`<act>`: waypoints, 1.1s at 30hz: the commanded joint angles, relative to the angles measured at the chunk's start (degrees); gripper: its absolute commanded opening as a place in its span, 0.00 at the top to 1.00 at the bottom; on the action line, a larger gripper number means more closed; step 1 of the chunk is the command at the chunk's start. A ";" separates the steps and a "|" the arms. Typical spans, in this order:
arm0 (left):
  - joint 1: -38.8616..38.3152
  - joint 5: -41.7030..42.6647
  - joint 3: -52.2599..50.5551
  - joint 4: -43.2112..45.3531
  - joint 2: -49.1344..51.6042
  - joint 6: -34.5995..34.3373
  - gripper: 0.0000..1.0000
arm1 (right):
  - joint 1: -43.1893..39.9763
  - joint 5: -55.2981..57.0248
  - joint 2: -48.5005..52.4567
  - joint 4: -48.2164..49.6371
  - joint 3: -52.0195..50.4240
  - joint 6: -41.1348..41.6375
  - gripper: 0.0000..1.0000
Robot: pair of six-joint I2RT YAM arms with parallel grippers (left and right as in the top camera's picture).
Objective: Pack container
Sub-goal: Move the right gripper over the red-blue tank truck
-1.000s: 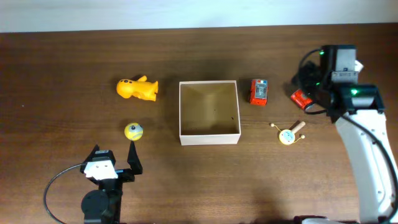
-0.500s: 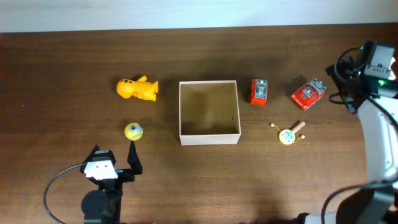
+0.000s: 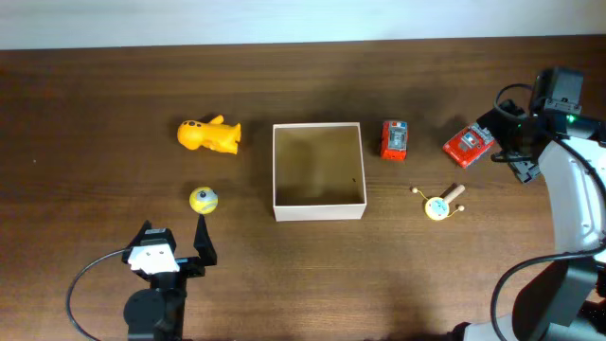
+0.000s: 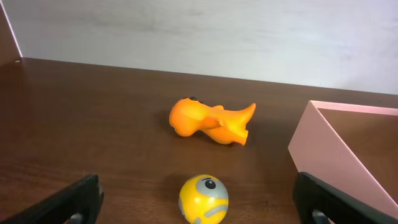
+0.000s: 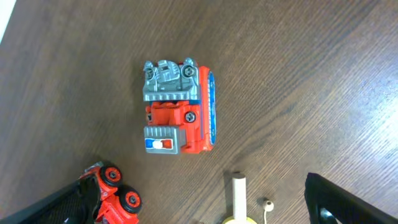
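The container [image 3: 319, 171] stands open-topped at the table's middle, nothing visible inside; its wall shows in the left wrist view [image 4: 336, 146]. A yellow ball toy [image 3: 204, 200] lies just ahead of my open, empty left gripper [image 3: 173, 237], and in the left wrist view the ball [image 4: 203, 199] shows between that gripper's [image 4: 196, 185] wide-apart fingers. An orange duck-like toy [image 3: 208, 134] lies beyond. My right gripper [image 3: 508, 142] is open beside a red truck [image 3: 471, 143]. In the right wrist view the truck [image 5: 112, 196] lies ahead of the gap between the gripper's [image 5: 205, 208] fingers.
A red and grey block-like vehicle [image 3: 394, 138] lies just right of the container and shows in the right wrist view [image 5: 180, 107]. A yellow round toy with a wooden stick [image 3: 438, 206] lies in front of it, its stick in the right wrist view [image 5: 239, 196].
My right arm drew back to the right off the red truck, leaving it on the table, then came back a little toward it. The left arm has not moved.
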 commanded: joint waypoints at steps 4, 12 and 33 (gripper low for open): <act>0.24 0.61 -0.33 0.11 -0.15 -0.11 0.01 | 3.74 -3.76 0.13 5.57 0.96 -11.28 0.01; 0.24 0.61 -0.33 0.13 -0.15 -0.11 0.01 | 7.08 -1.66 3.02 8.79 0.96 -10.36 0.01; 0.24 0.61 -0.33 0.13 -0.15 -0.11 0.01 | 4.39 7.41 11.04 9.86 0.94 -0.55 0.03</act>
